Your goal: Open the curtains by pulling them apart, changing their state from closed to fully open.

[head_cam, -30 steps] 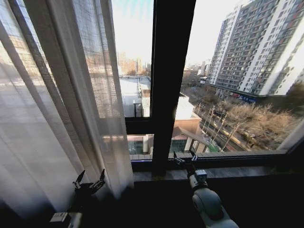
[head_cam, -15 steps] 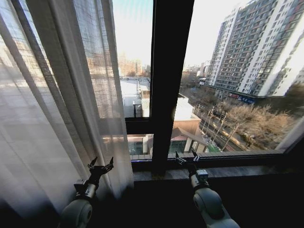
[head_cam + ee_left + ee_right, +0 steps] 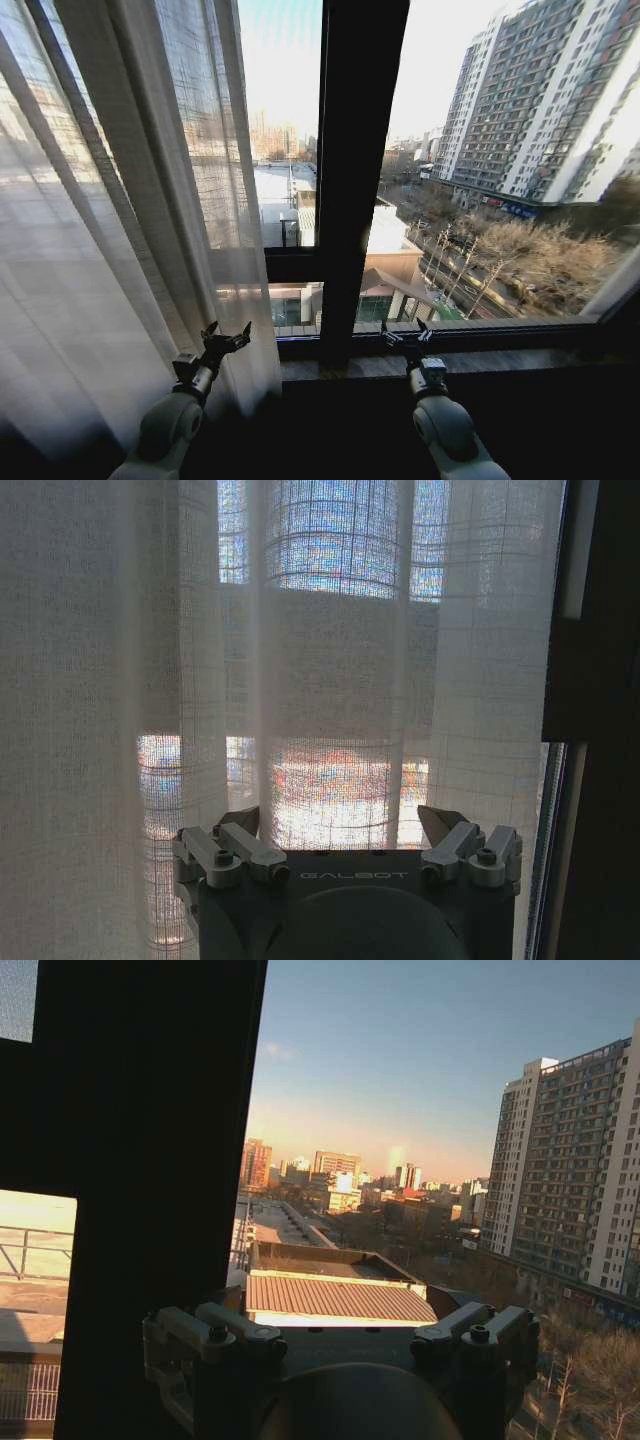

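The left curtain hangs in sheer white pleats over the left third of the window, its inner edge near the dark centre post. My left gripper is open at the curtain's lower inner edge, low by the sill. In the left wrist view the fabric hangs just beyond the spread fingertips of the left gripper, nothing between them. My right gripper is open in front of bare glass, right of the post; from the wrist, the right gripper faces the city. A pale strip shows at the window's far right edge.
A wide dark window post stands between the two arms, also seen as the post beside the right gripper. A dark sill runs below the glass. City buildings lie outside the uncovered panes.
My left arm has reached forward and rightwards to the curtain's inner edge. The right gripper has shifted slightly right. The curtain has not moved.
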### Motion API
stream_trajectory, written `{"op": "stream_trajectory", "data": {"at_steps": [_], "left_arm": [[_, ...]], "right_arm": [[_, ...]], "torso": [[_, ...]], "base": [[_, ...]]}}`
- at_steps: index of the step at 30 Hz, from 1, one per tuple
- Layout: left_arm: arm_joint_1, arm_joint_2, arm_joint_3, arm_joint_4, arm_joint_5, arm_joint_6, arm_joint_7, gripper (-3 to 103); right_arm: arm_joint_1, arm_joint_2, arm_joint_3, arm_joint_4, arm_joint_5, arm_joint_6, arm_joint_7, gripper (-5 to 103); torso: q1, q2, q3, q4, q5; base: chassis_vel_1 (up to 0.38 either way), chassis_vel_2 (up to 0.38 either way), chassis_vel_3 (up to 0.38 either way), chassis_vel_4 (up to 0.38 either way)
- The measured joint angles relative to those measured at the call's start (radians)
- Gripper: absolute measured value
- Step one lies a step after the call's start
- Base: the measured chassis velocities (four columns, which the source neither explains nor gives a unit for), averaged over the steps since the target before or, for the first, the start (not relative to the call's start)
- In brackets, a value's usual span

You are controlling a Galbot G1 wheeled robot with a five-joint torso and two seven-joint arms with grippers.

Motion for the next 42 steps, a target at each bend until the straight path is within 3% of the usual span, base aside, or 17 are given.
{"op": "stream_trajectory", "data": {"at_steps": [3, 6, 9, 11, 18, 19, 23, 29, 36, 42], "left_arm": [[-0.013, 0.015, 0.001, 0.006, -0.007, 0.002, 0.002, 76], [-0.015, 0.019, 0.001, 0.009, -0.009, 0.003, 0.004, 70], [-0.008, 0.021, -0.001, 0.008, -0.010, 0.003, 0.006, 54], [-0.007, 0.021, -0.001, 0.007, -0.009, 0.003, 0.007, 54], [0.019, 0.025, -0.010, -0.022, -0.010, 0.005, 0.008, 20], [0.019, 0.025, -0.010, -0.022, -0.010, 0.005, 0.008, 20], [0.059, 0.019, -0.027, -0.060, -0.009, 0.005, 0.008, 4], [0.125, 0.007, -0.065, -0.142, -0.006, 0.006, 0.005, 0], [0.213, -0.024, -0.116, -0.276, 0.028, 0.014, -0.055, 0], [0.252, -0.036, -0.132, -0.323, 0.034, 0.018, -0.074, 0]], "right_arm": [[0.011, 0.000, 0.002, -0.006, 0.007, 0.000, 0.004, 100], [0.013, 0.001, 0.002, -0.009, 0.008, 0.000, 0.005, 100], [0.016, 0.000, 0.001, -0.013, 0.011, 0.000, 0.005, 100], [0.016, 0.000, 0.001, -0.013, 0.011, 0.000, 0.005, 100], [0.015, 0.001, -0.004, -0.004, 0.015, -0.002, 0.005, 100], [0.015, 0.001, -0.004, -0.004, 0.015, -0.002, 0.005, 100], [0.015, 0.008, -0.007, 0.005, 0.016, -0.008, 0.007, 100], [0.008, 0.007, -0.013, 0.023, 0.017, -0.010, 0.008, 100], [-0.003, -0.003, -0.032, 0.050, 0.018, -0.012, 0.005, 100], [-0.018, -0.010, -0.043, 0.081, 0.014, -0.027, -0.020, 100]], "torso": [[0.000, 0.000, 0.000, 0.0000, 0.0002], [0.000, 0.000, 0.000, 0.0000, 0.0001], [0.000, 0.000, 0.000, 0.0000, 0.0001], [0.000, 0.000, 0.000, 0.0001, 0.0001], [0.000, 0.000, 0.000, 0.0000, 0.0001], [0.000, 0.000, 0.000, 0.0000, 0.0001], [0.000, 0.000, 0.000, 0.0000, 0.0001], [0.000, 0.000, 0.000, 0.0001, 0.0001], [0.000, 0.000, 0.000, 0.0000, 0.0002], [0.000, 0.000, 0.000, 0.0001, 0.0002]], "base": [[0.000, 0.000, 0.000, 0.000], [0.000, 0.000, 0.000, 0.000], [0.000, 0.000, 0.000, 0.000], [0.000, 0.000, 0.000, 0.000], [0.000, 0.000, 0.000, 0.000], [0.000, 0.000, 0.000, 0.000], [0.000, 0.000, 0.000, 0.000], [0.000, 0.000, 0.000, 0.000], [0.000, 0.000, 0.000, 0.000], [0.000, 0.000, 0.000, 0.000]]}}
